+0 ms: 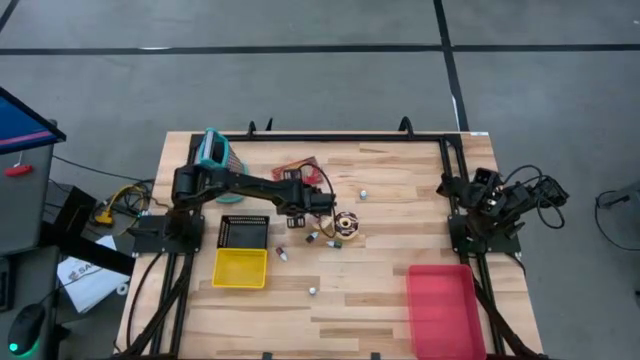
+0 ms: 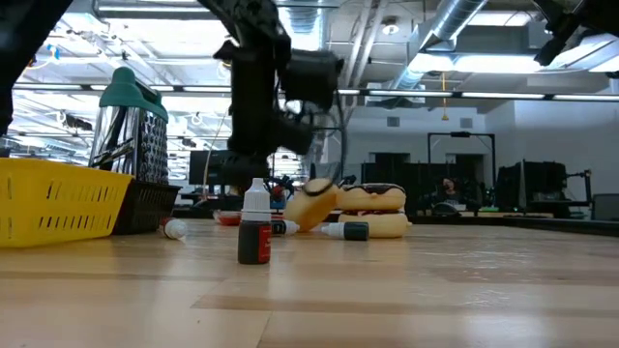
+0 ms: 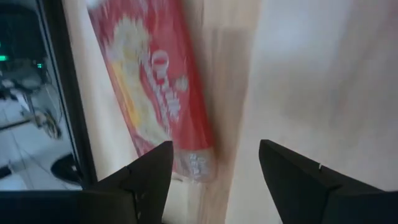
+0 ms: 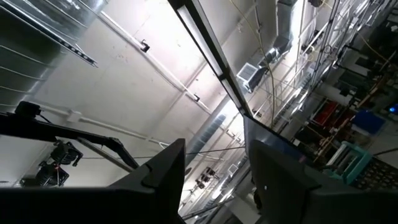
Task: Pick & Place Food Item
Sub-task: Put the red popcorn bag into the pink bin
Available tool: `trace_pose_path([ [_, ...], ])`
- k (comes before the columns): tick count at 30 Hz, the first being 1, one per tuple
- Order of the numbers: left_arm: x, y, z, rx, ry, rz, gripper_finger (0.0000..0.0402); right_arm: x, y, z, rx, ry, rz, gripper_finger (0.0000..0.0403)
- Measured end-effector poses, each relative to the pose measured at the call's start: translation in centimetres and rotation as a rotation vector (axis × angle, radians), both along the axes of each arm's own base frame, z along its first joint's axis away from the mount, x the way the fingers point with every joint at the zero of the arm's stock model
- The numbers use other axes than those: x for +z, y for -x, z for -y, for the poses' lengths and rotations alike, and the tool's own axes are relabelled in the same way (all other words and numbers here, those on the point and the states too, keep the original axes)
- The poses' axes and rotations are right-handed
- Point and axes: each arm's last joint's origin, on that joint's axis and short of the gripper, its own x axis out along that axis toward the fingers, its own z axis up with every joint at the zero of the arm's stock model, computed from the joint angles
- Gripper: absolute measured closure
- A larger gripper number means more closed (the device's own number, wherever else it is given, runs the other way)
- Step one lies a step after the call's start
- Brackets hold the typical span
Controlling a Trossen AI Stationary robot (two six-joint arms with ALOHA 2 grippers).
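- Left gripper (image 1: 312,201) (fingers apart, empty) hovers mid-table; the red snack packet (image 3: 155,93) lies just ahead, long axis roughly along its reach.
- Right gripper (image 4: 214,180), fingers apart, waits well away at the table's right edge.

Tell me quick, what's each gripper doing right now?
Left gripper: open, holding nothing, fingers over the red snack packet.
Right gripper: open, empty, parked at the table's right edge.

Donuts (image 1: 345,224), small bottles (image 1: 312,237) crowd table centre; bare wood between yellow basket (image 1: 240,268) and red bin (image 1: 443,308).
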Motion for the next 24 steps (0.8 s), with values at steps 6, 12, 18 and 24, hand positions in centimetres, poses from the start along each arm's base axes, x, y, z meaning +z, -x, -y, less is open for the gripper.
trace_pose_path([
  [6, -0.8, 2.2, -1.9, 0.07, 0.087, 0.008, 0.0171, 0.0, 0.0, 0.1, -0.017, -0.017, -0.008, 0.0232],
  [12, -0.6, 3.4, -3.0, 0.101, 0.083, 0.084, 0.0182, 0.0, 0.0, 0.1, -0.021, -0.021, -0.01, 0.0232],
  [18, -0.9, 3.9, -3.8, 0.1, 0.143, 0.109, 0.019, 0.0, 0.0, 0.1, -0.026, -0.026, -0.012, 0.0232],
  [24, -1.5, 4.2, -4.3, 0.097, 0.143, 0.124, 0.0192, -0.1, 0.0, 0.1, -0.035, -0.035, -0.016, 0.0232],
])
